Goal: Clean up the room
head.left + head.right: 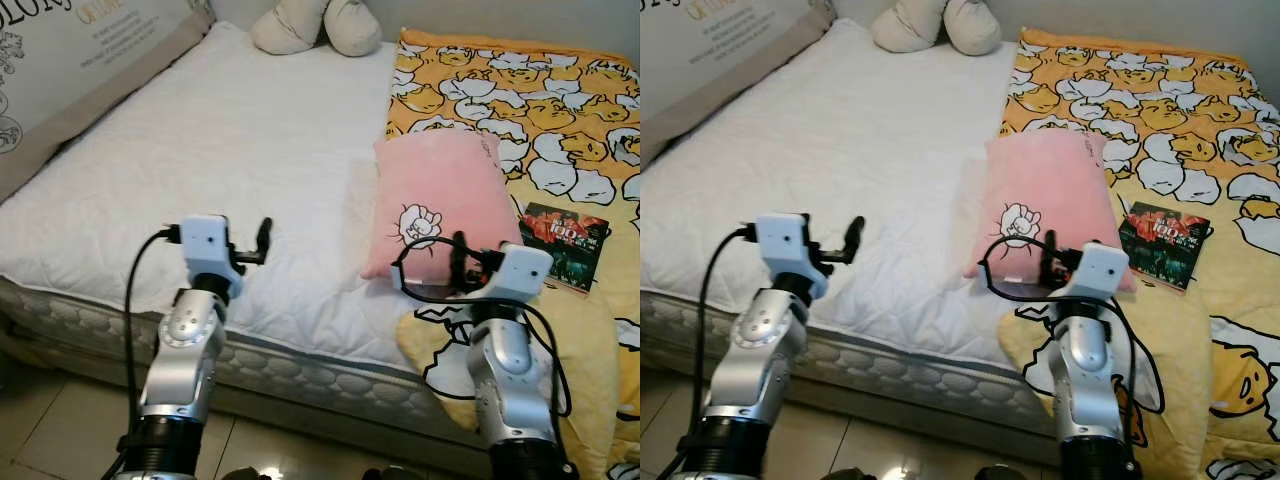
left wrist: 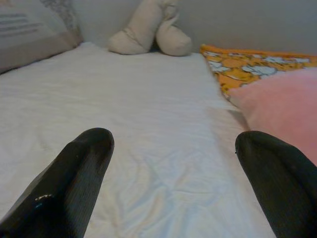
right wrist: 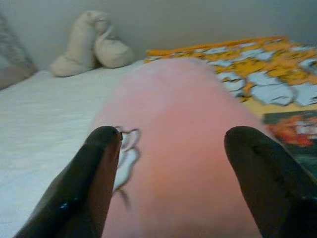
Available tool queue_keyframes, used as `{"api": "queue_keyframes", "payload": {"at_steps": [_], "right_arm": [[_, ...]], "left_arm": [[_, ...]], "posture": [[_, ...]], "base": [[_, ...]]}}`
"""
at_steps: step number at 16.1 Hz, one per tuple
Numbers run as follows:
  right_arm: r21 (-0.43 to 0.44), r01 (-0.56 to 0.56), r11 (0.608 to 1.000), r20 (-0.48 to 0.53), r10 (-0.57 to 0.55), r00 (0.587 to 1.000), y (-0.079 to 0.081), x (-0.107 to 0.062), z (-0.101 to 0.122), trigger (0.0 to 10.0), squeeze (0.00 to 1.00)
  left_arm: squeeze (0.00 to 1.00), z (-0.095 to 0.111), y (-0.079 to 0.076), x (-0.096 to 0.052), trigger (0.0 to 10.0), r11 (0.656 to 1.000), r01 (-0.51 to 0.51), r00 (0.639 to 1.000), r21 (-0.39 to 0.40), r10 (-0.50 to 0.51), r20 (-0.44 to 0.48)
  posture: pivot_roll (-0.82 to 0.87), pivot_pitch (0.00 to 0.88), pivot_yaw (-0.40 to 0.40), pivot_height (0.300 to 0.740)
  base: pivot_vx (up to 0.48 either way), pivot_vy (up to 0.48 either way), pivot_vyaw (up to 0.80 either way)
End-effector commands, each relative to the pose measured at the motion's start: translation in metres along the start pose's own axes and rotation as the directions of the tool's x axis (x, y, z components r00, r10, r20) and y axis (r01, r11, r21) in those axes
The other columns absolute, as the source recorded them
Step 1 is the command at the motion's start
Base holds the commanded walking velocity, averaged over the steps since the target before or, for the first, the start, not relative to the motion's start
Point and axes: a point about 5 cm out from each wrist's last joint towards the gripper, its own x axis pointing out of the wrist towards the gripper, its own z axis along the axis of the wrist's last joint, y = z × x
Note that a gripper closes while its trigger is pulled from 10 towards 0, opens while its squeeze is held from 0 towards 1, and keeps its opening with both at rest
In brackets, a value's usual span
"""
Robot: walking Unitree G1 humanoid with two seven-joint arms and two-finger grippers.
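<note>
- Right hand (image 3: 168,163) spread wide, holding nothing, fingers (image 3: 91,173) poised on either side of the near end of the pillow (image 1: 440,200); in the head views, hovering at that near edge.
- Left hand (image 2: 173,168) also spread wide and empty, raised over bare sheet (image 1: 200,150) near the bed's front edge, well apart from the pillow.
- Pink pillow with a small cartoon drawing, lying flat on the bed, straddling the line where sheet meets blanket (image 1: 540,100); long axis running away from the robot.
- Yellow-orange blanket with a cartoon print, covering the right part of the bed and hanging over the front edge beneath the right arm.
- Book (image 1: 565,245) with a dark red-and-green cover, flat on the blanket just right of the pillow, near its lower corner.
- Cream plush (image 1: 315,25), two rounded lobes, at the head of the bed against the wall, well beyond both hands.
- Printed cushion (image 1: 80,50) with lettering, propped along the bed's left side.
- Quilted mattress (image 1: 300,375) edge showing along the front, tiled floor (image 1: 60,440) below.
</note>
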Motion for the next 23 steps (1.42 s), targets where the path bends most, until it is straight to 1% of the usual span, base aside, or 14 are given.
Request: {"api": "queue_keyframes", "payload": {"at_steps": [1,2,3,5,7,9,10,11,13,14,16,19,21,23], "right_arm": [[-0.002,-0.042,0.999,-0.022,0.042,0.999,0.007,0.001,-0.003,10.0,1.0],[-0.004,-0.055,0.998,-0.023,0.055,0.998,0.009,0.0,-0.003,10.0,0.47],[0.011,-0.056,0.998,-0.026,0.056,0.998,0.009,0.001,-0.003,10.0,0.0],[-0.011,-0.042,0.999,-0.029,0.041,0.999,0.008,0.004,-0.002,10.0,0.0],[-0.025,-0.055,0.998,-0.02,0.054,0.998,0.009,0.007,0.0,10.0,0.0],[-0.059,-0.072,0.996,-0.017,0.072,0.997,0.011,0.007,0.0,10.0,0.0],[-0.057,-0.075,0.996,-0.016,0.075,0.997,0.012,0.006,0.0,10.0,0.0],[-0.054,-0.077,0.996,-0.014,0.076,0.997,0.013,0.005,-0.001,10.0,0.0],[-0.075,-0.082,0.994,-0.028,0.08,0.996,0.013,0.005,-0.004,10.0,0.0],[-0.078,-0.084,0.993,-0.032,0.082,0.996,0.013,0.005,-0.004,10.0,0.0],[-0.071,-0.095,0.993,-0.028,0.093,0.995,0.015,0.007,-0.003,10.0,0.0],[-0.07,-0.103,0.992,-0.023,0.101,0.995,0.016,0.008,-0.001,10.0,0.0],[-0.068,-0.115,0.991,-0.025,0.114,0.993,0.018,0.013,-0.001,10.0,0.0],[-0.07,-0.119,0.99,-0.021,0.118,0.993,0.019,0.016,0.0,10.0,0.0]], "left_arm": [[0.0,-0.004,-0.002,-0.002,10.0,1.0,0.009,1.0,-0.003,-0.009,-0.014],[0.0,-0.004,-0.003,-0.002,10.0,1.0,0.01,1.0,-0.004,-0.01,-0.007],[0.0,-0.005,-0.004,-0.001,10.0,1.0,0.011,1.0,-0.014,-0.011,-0.005],[0.0,-0.004,-0.007,0.0,10.0,0.999,0.04,0.999,-0.034,-0.04,0.007],[0.0,-0.004,-0.011,0.0,10.0,0.996,0.084,0.996,-0.038,-0.083,0.019],[0.0,-0.009,-0.015,0.001,10.0,0.994,0.108,0.994,-0.027,-0.108,-0.005],[0.0,-0.012,-0.015,0.001,10.0,0.994,0.103,0.994,-0.025,-0.103,-0.021],[0.0,-0.011,-0.018,0.001,10.0,0.991,0.127,0.992,-0.051,-0.128,-0.01],[0.0,-0.01,-0.016,0.002,10.0,0.991,0.113,0.993,-0.072,-0.114,-0.004],[0.0,-0.009,-0.015,0.002,10.0,0.993,0.103,0.995,-0.054,-0.104,-0.001],[0.0,-0.01,-0.015,0.003,10.0,0.996,0.087,0.996,-0.027,-0.087,-0.008],[0.0,-0.009,-0.016,0.004,10.0,0.997,0.079,0.997,-0.024,-0.079,-0.004],[0.0,-0.003,-0.018,0.006,10.0,0.995,0.085,0.996,-0.047,-0.084,0.032],[0.0,0.001,-0.018,0.008,10.0,0.995,0.076,0.996,-0.057,-0.074,0.044]], "posture": [[-0.05,0.0,0.028,0.74],[-0.05,0.0,0.027,0.74],[-0.05,0.0,0.027,0.74],[-0.05,0.0,0.028,0.74],[-0.06,0.0,0.029,0.74],[-0.06,0.0,0.031,0.74],[-0.07,0.0,0.031,0.732],[-0.07,0.0,0.029,0.72],[-0.06,0.0,0.026,0.716],[-0.06,0.0,0.024,0.716],[-0.06,0.0,0.018,0.716],[-0.05,0.0,0.015,0.716],[-0.04,0.0,0.014,0.716],[-0.04,0.0,0.016,0.716]], "base": [[0.0,-0.454,0.0],[0.0,-0.435,0.0],[0.0,-0.428,0.0],[0.263,-0.399,0.0],[0.317,-0.356,0.0],[0.341,-0.334,0.0],[0.0,0.0,-0.47],[0.0,0.0,-0.47],[0.0,0.48,-0.24],[0.0,0.48,0.0],[0.0,0.0,0.0],[0.0,0.0,0.0],[0.0,0.0,0.0],[0.429,0.0,0.0]]}}
